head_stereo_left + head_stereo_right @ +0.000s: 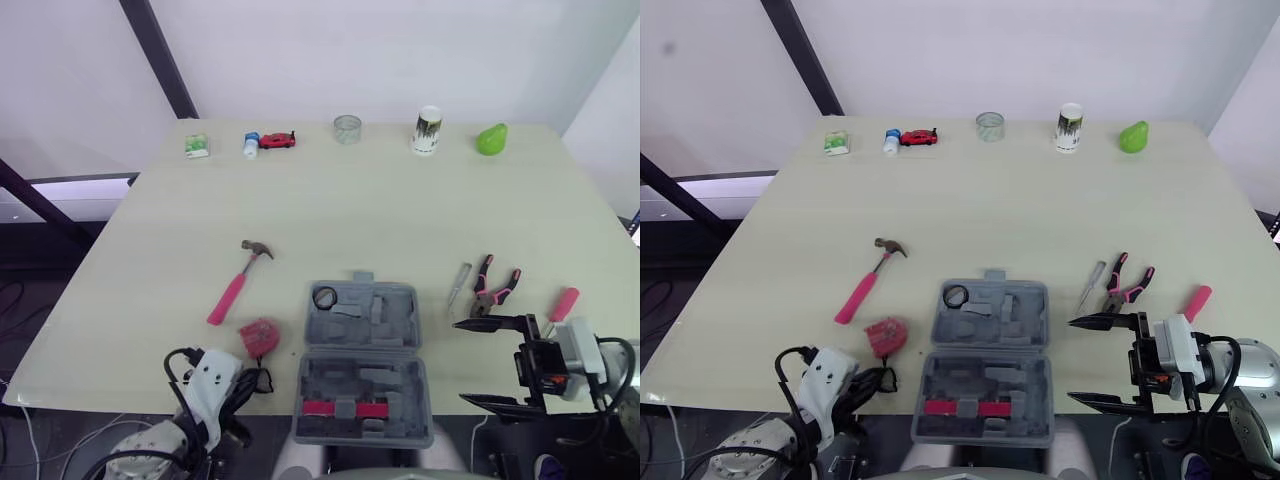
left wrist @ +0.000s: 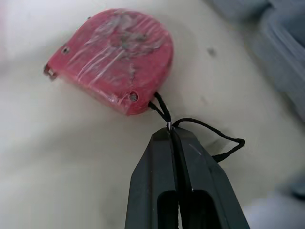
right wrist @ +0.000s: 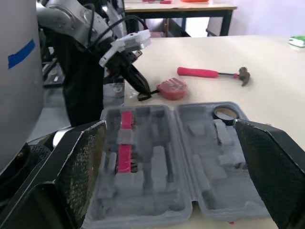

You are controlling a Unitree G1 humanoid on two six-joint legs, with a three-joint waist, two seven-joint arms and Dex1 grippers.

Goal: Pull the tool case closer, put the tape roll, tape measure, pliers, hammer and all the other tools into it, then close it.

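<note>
A: So, progress?
B: The tool case sits open at the near table edge, with the tape roll and a pink tool inside. The hammer, pliers and tape measure are not yet packed.
A: And the left gripper?
B: Fingers pressed together, pinching the tape measure's black cord. Its body lies just past the tips, left of the case. The right gripper gapes wide, empty.

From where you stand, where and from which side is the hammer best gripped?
Grip the hammer around the middle of its pink handle, coming down from above and closing across its width. It lies flat on the table, clear of other things, and the handle is straight and slim; the metal head is short and uneven, probably a poorer hold.
</note>
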